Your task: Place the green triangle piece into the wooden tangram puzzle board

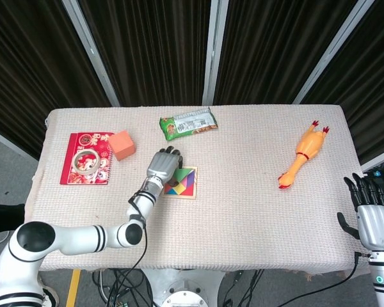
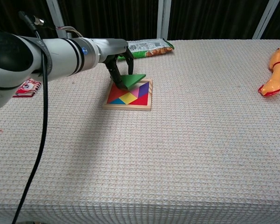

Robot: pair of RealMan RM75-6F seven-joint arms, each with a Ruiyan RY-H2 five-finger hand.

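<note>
My left hand [image 1: 163,165] [image 2: 119,66] pinches the green triangle piece [image 2: 133,80] between its dark fingertips, tilted, just above the far left part of the wooden tangram board [image 2: 146,107] [image 1: 193,182]. The board lies flat near the table's middle-left, with several coloured pieces set in it. In the head view my hand hides the triangle only partly. My right hand [image 1: 373,214] hangs off the table's right edge, fingers apart and holding nothing.
A green snack packet [image 1: 188,123] lies behind the board. An orange block [image 1: 121,144] and a red booklet with a tape roll [image 1: 86,162] sit at the left. A rubber chicken [image 1: 304,154] lies at the right.
</note>
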